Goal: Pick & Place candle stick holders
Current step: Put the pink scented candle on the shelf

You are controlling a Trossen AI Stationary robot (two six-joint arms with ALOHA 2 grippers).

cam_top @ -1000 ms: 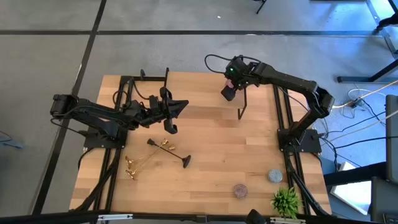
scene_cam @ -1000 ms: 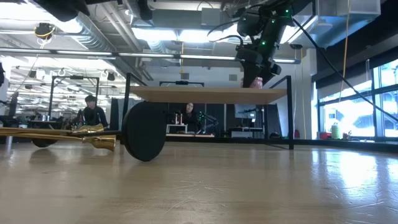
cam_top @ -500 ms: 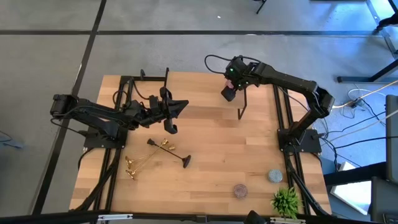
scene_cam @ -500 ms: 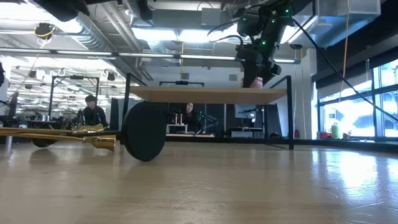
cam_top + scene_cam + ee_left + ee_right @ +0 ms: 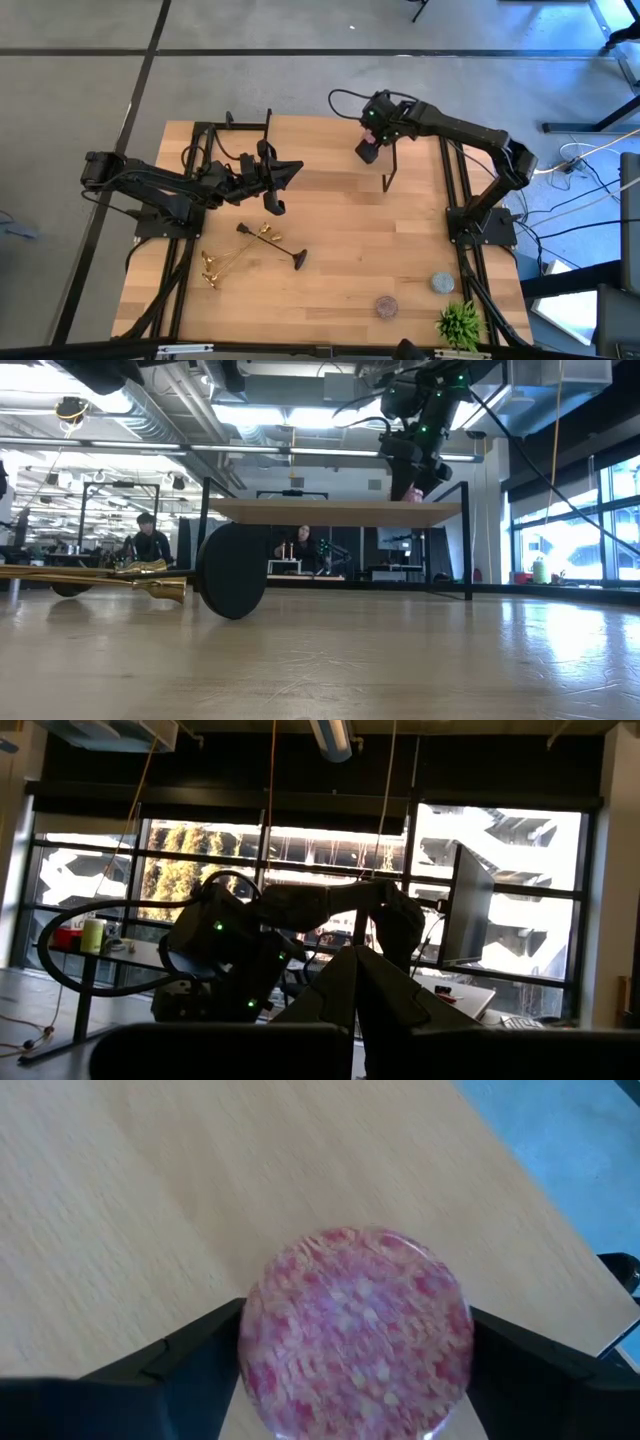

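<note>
The left end effector point(image 5: 285, 170) hangs above the tabletop point(image 5: 340, 250), left of centre, at the end of an arm that reaches in from the left edge, stretched out high above the table. Its fingers taper together to a point in the high view and nothing shows between them; the left wrist view looks level out into the room over them.

Just below it in the high view the candle stick holders lie on their sides. The black candle stick holder point(image 5: 272, 244) runs slantwise with its round base toward the tabletop's middle. The two gold candle stick holders point(image 5: 232, 262) lie crossing it and each other, their ends toward the left front corner. In the low view the gold stems point(image 5: 95, 575) lie flat beside the black base point(image 5: 231, 571), which stands on edge.

Toward the right, the right arm bends in from the right side, elbow out, and carries the right end effector point(image 5: 368, 148) above the far edge. Its fingers are clamped on a pink speckled disc point(image 5: 356, 1332), one finger on each side.

Near the front right corner rest a brownish disc point(image 5: 386, 306), a grey disc point(image 5: 442, 284) and a small green plant point(image 5: 460, 322).
</note>
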